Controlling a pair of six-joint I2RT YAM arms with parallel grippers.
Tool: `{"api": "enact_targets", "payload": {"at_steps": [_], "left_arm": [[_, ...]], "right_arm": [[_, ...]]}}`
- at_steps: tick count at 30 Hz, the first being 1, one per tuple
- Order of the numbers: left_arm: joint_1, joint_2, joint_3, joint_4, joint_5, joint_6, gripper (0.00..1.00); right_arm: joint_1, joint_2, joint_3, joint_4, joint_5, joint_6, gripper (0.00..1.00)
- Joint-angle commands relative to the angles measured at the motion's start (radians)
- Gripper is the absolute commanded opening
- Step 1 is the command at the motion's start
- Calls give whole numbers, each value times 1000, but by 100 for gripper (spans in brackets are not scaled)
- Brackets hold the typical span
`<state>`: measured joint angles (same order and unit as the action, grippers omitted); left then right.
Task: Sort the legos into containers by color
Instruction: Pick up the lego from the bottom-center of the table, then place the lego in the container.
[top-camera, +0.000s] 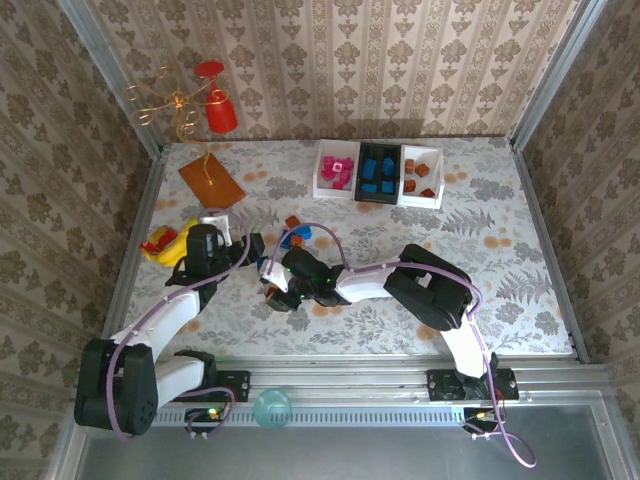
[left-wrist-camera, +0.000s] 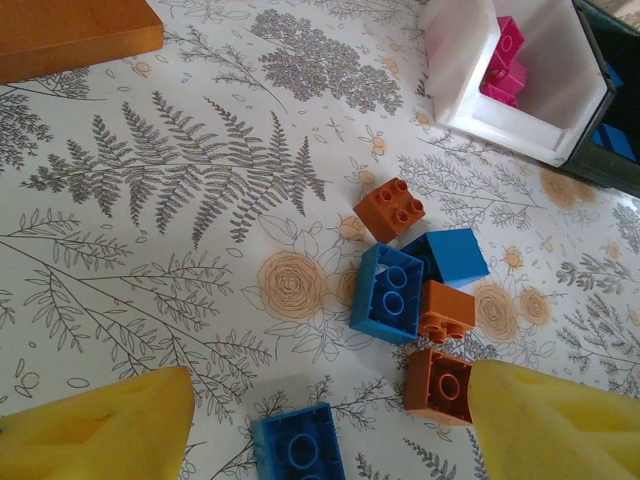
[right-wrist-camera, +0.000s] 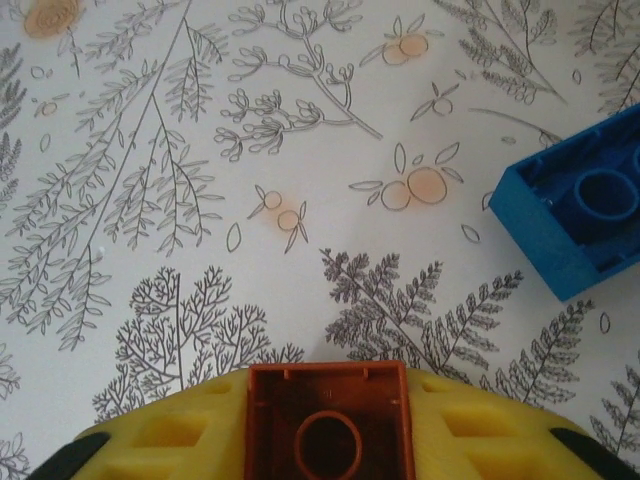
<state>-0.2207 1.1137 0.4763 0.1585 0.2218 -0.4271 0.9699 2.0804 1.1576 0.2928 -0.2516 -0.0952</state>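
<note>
A banana toy (top-camera: 165, 243) lies far left, with an orange board (top-camera: 211, 180) behind it. The left gripper (left-wrist-camera: 330, 395) is spread wide over the table (left-wrist-camera: 150, 280), holding nothing. A blue brick (left-wrist-camera: 297, 445) lies between its fingers (left-wrist-camera: 100, 425), and an orange brick (left-wrist-camera: 438, 382) appears beside the right one. Ahead, loose bricks (left-wrist-camera: 410, 275), blue and orange, sit bunched together. The right gripper (right-wrist-camera: 328, 432) pinches a brown brick (right-wrist-camera: 328, 400), hollow side up, with a blue lego (right-wrist-camera: 575, 215) near. At the back, side by side: a white tray (top-camera: 319, 170) with pink, a black tray (top-camera: 379, 148) with blue, and a second white tray (top-camera: 420, 202) with brown.
</note>
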Motion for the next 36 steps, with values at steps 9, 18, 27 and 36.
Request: {"api": "enact_targets", "payload": {"at_steps": [9,18,27,36], "left_arm": [[-124,39,16,138,102,9,74],[-407,177,93,244,92,130,73],[-554,282,141,265,-9,225,73],[-587,245,147,217,-93,255,73]], "right_arm": [[-273,-472,-455,260,57,310,31],[-684,-631,-327,-113,331,437,31],[-858,-317,33,-292,439,429,31],[-892,-82,362,-490,521,380,45]]}}
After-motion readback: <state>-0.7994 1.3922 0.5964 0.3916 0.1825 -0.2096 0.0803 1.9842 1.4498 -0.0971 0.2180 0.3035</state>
